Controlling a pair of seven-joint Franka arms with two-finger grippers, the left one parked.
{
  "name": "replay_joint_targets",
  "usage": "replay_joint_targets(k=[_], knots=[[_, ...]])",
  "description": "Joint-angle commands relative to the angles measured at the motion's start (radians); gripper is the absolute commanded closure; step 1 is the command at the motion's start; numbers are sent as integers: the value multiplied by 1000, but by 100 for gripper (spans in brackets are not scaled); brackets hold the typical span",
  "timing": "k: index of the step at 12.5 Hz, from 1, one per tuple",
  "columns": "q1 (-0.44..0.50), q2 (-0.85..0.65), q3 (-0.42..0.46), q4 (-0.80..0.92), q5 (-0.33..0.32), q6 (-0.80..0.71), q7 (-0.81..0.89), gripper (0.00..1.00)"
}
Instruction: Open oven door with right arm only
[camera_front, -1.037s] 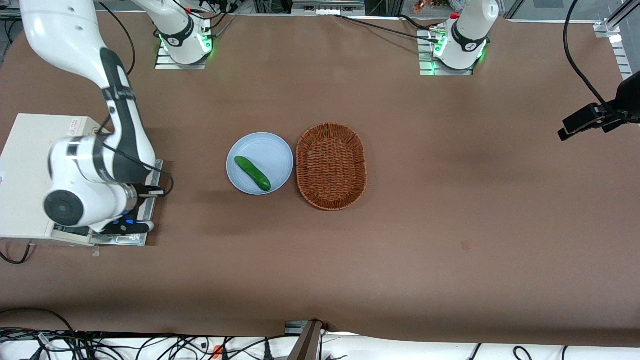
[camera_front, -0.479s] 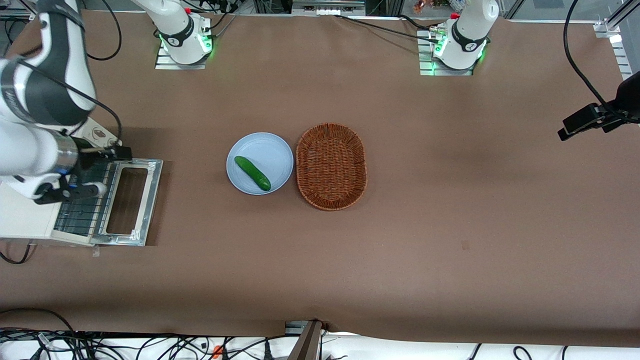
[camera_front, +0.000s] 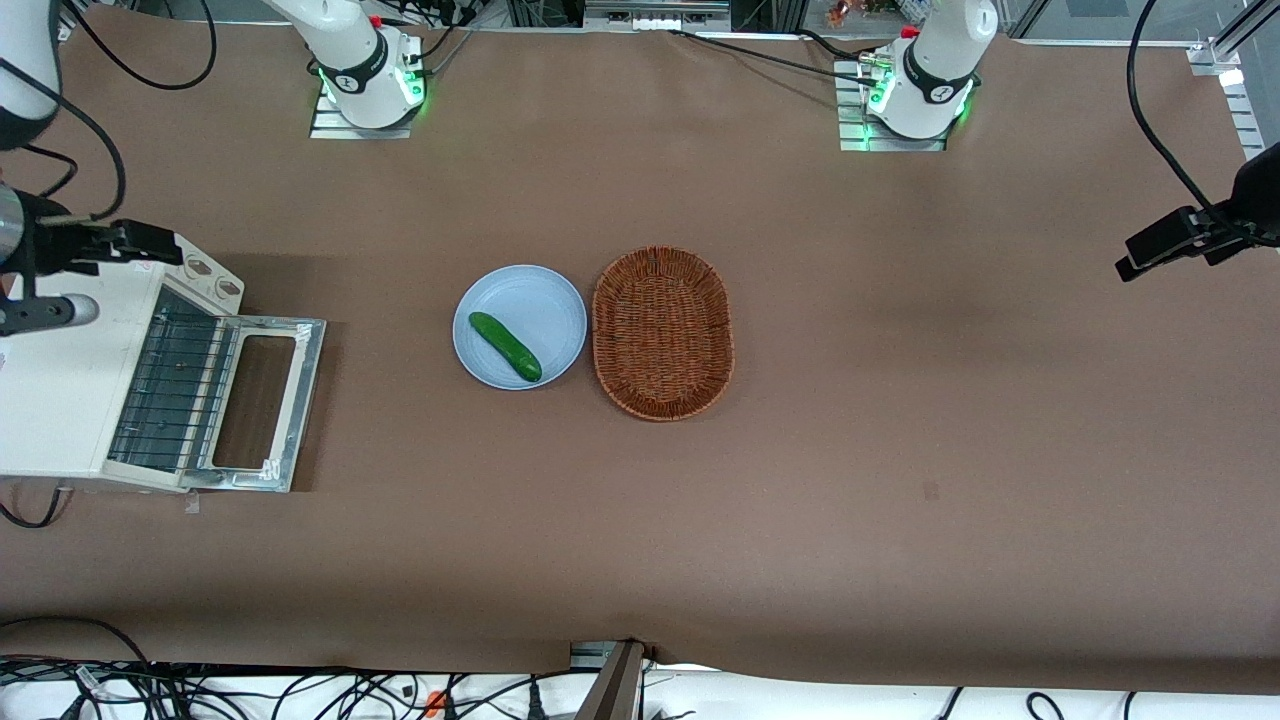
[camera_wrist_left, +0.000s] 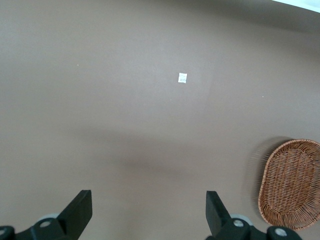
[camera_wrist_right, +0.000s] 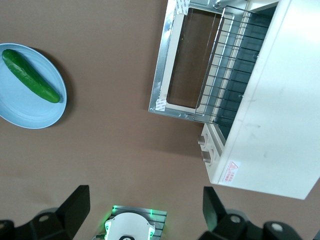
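Observation:
The cream toaster oven (camera_front: 50, 400) stands at the working arm's end of the table. Its oven door (camera_front: 258, 400) lies swung down flat on the table, bare metal frame up, and the wire rack (camera_front: 170, 390) shows inside. The right wrist view also shows the door (camera_wrist_right: 187, 65) and the oven (camera_wrist_right: 270, 100). My right gripper (camera_front: 135, 280) is open and empty. It is raised above the oven's top near the two-knob strip (camera_front: 200, 268), apart from the door. Its fingers stand wide apart in the wrist view (camera_wrist_right: 145, 205).
A light blue plate (camera_front: 540, 310) with a green cucumber (camera_front: 505, 346) sits mid-table, beside a brown wicker basket (camera_front: 662, 332). The plate (camera_wrist_right: 25, 110) and the working arm's base (camera_wrist_right: 130, 227) show in the right wrist view.
The arm has lifted off the door and drawn back up over the oven. The door stays down flat, with the rack now uncovered.

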Motion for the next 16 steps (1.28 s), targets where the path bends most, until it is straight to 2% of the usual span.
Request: replay_joint_targets(k=[1, 4, 5, 12, 14, 16], knots=[[-40, -88, 25, -60, 14, -12, 4, 0], [-146, -142, 137, -80, 12, -38, 59, 0], [-154, -157, 151, -81, 9, -43, 74, 0], [-154, -197, 143, -88, 3, -48, 58, 0], [-152, -195, 146, -63, -41, -42, 73, 0], [-151, -195, 148, -57, -43, -40, 73, 0]])
